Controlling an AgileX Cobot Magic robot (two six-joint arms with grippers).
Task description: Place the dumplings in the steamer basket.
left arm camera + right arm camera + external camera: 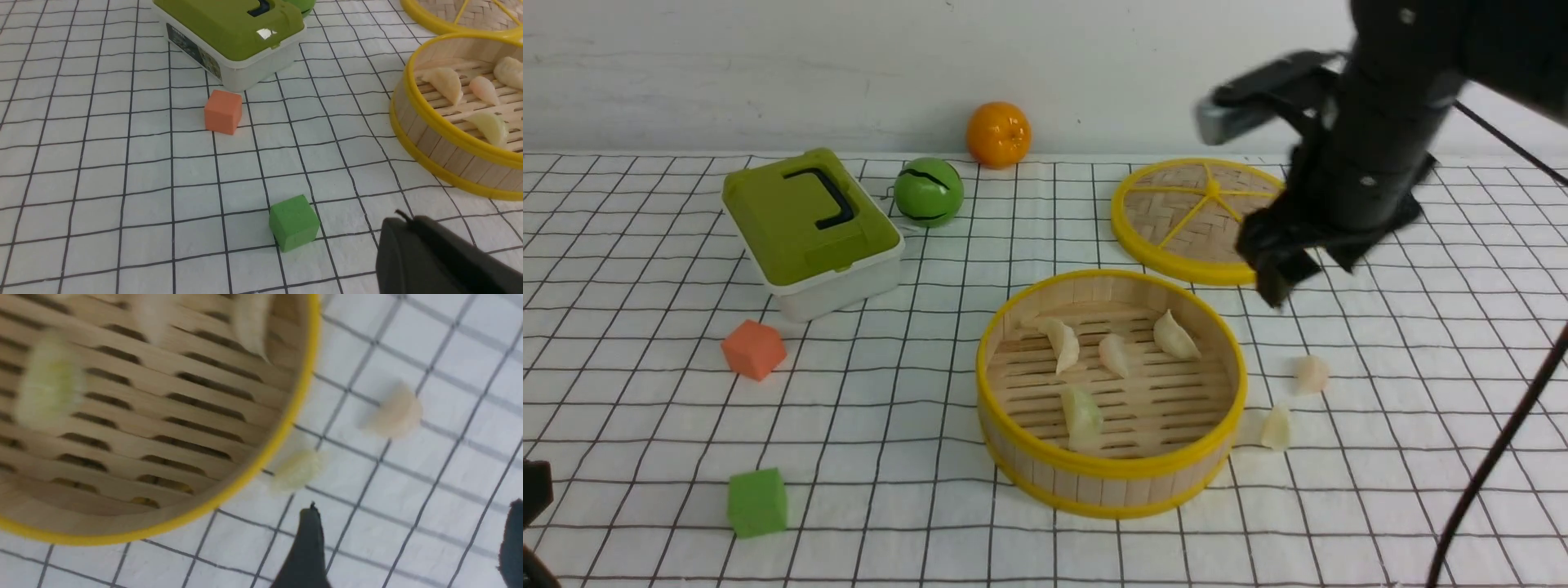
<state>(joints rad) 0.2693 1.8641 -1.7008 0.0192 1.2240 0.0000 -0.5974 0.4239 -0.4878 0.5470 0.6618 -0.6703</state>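
R gripper (412, 510) released, empty, right of steamer basket (1111, 490); L gripper (412, 249) clenched. 4 dumplings (1116, 355) in basket, 2 just right of it; lid (1176, 220) behind it.

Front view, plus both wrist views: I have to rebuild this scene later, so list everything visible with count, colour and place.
dumplings in basket: four, pale cream, on the slatted floor
dumplings on cloth: two, pale cream, just right of the basket
steamer basket: one, bamboo with yellow rims, centre
lid: one, woven bamboo with yellow rim, flat behind the basket, to its right
lunch box: one, green top, white base, far left
ball: one, green, right of the box
orange: one, orange, by the wall
orange cube: one, in front of the box
green cube: one, near left
cloth: one, white with black grid, under everything
right gripper: black, open, above the loose dumplings
left gripper: black, shut, near left corner
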